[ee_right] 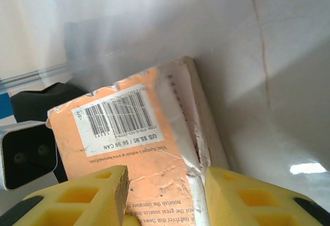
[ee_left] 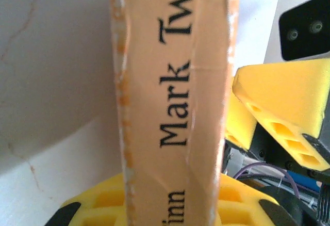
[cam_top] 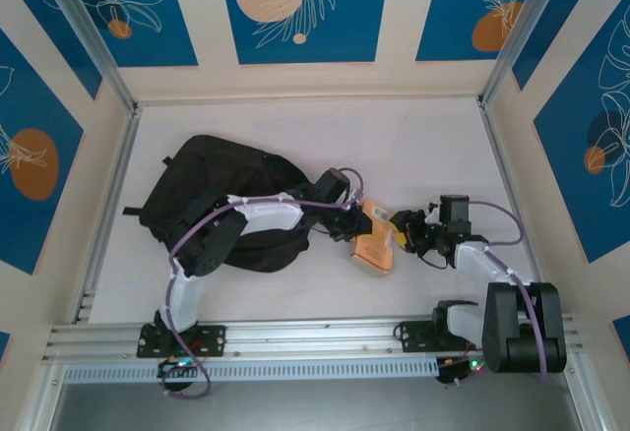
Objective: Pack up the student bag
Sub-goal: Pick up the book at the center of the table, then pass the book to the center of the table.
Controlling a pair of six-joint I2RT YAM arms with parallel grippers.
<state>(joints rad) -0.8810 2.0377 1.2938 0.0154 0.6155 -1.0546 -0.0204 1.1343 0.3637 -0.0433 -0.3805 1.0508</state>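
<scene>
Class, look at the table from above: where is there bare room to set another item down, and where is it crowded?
Free: the table strip between bag and back wall, and the far right corner. Crowded: the middle, where left claw and right claw meet at the book.

light: bright, even, from above | shadows: soft, faint on the table (cam_top: 423, 146) under both arms | glare: white patch right of the right jaws, pale haze above them | focus: book (ee_left: 175, 81) lettering between the left jaws slightly soft; yellow fingers (ee_right: 103, 190) at frame bottom blurred | exposure: background up-right of the left jaws blown white
</scene>
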